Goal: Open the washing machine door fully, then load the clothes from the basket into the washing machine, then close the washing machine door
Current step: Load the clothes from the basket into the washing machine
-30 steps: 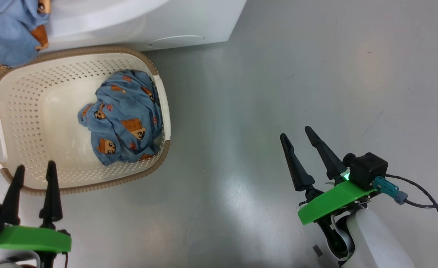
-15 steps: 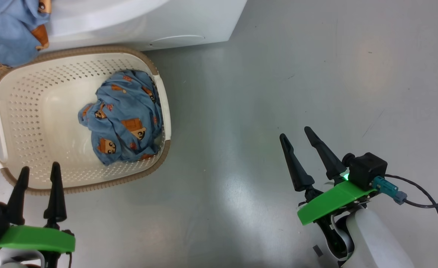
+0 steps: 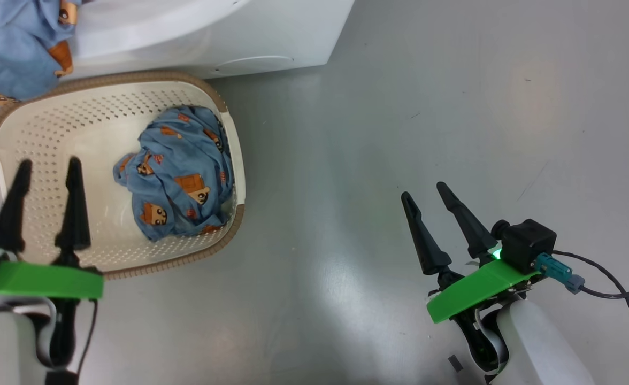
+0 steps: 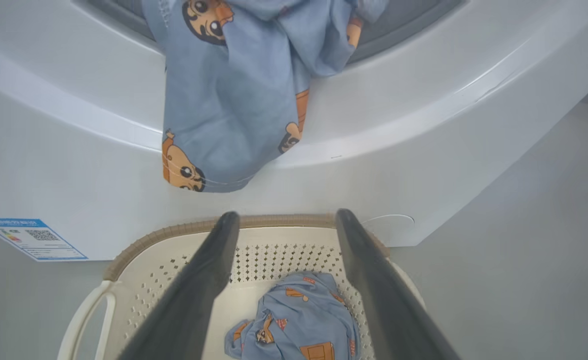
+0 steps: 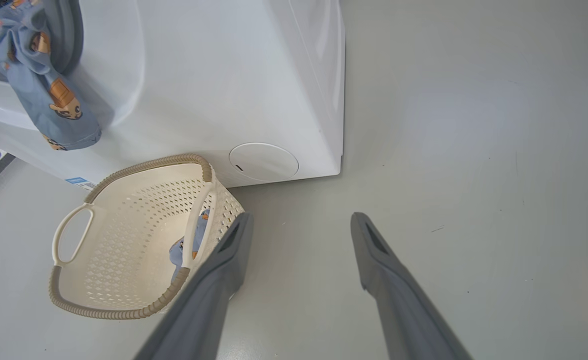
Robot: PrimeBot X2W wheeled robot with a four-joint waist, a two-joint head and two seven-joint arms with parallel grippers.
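**Basket** [image 3: 79, 115]: cream plastic with perforated walls, a brown woven-look rim and a loop handle at its left end. It stands on the grey floor [image 3: 373, 133] just in front of the washing machine [image 3: 250, 32].

**Clothes, bundle** [image 3: 178, 179]: light-blue fabric printed with orange-brown cartoon figures, crumpled against the basket's right wall.

**Clothes, second piece** [image 4: 229, 100]: same print, hanging out of the machine's opening and down its white front, above the basket.

**Change from half a second ago:** the left gripper [image 3: 48, 162] has gone forward from the basket's near rim to over its interior. The basket, bundle and right gripper [image 3: 424, 190] are unmoved.

**Left gripper:** fingers spread wide and empty, left of the bundle and apart from it.

**Right gripper:** fingers spread wide and empty, over bare floor well to the right of the basket
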